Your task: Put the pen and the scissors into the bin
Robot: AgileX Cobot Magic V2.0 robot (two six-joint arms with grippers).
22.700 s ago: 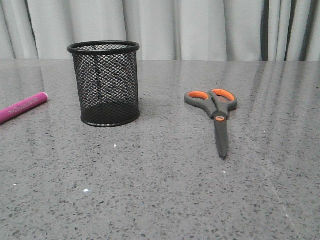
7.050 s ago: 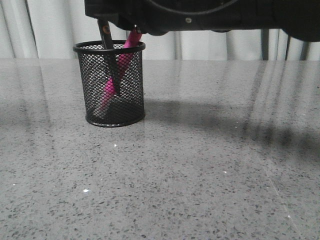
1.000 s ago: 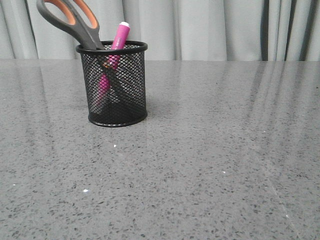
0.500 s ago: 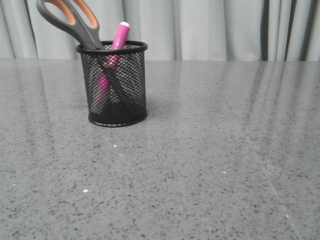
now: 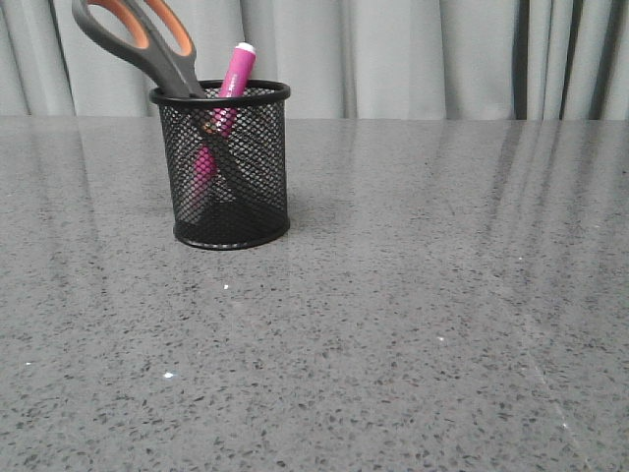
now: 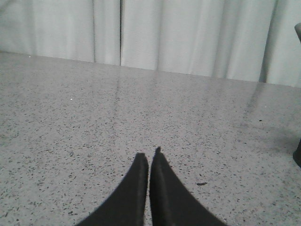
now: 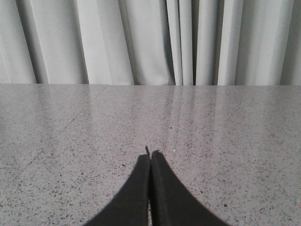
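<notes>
- Front view: bin [image 5: 233, 167] stood in the upper left of the frame on the speckled grey table [image 5: 413, 324], with grey curtain [image 5: 413, 54] behind. Inside it, the scissors [image 5: 147, 41] leaned blades-down, their orange-lined handles jutting over the rim toward the upper left corner. The pen [image 5: 234, 74] leaned the other way, its white tip just above the rim, its lower barrel showing pink through the mesh. The two crossed inside the cup. No arm or gripper appeared in this view. Judging from how things lay, both items were in and the task looked finished.
- Handling, as a judgement: the mesh cup seemed light and, with the scissors' handles hanging out to one side, perhaps easy to tip. The scissors looked stiff and best taken by the handle loops. The pen looked slim, smooth and light, best pinched by its exposed top.
- Left wrist view: left gripper [image 6: 148, 157] showed at the bottom centre, its dark fingers drawn together with nothing between them, over bare table. A dark sliver at the right edge could not be identified.
- Right wrist view: right gripper [image 7: 150, 155] sat at the bottom centre, fingers pressed together and holding nothing, facing table and curtain.
</notes>
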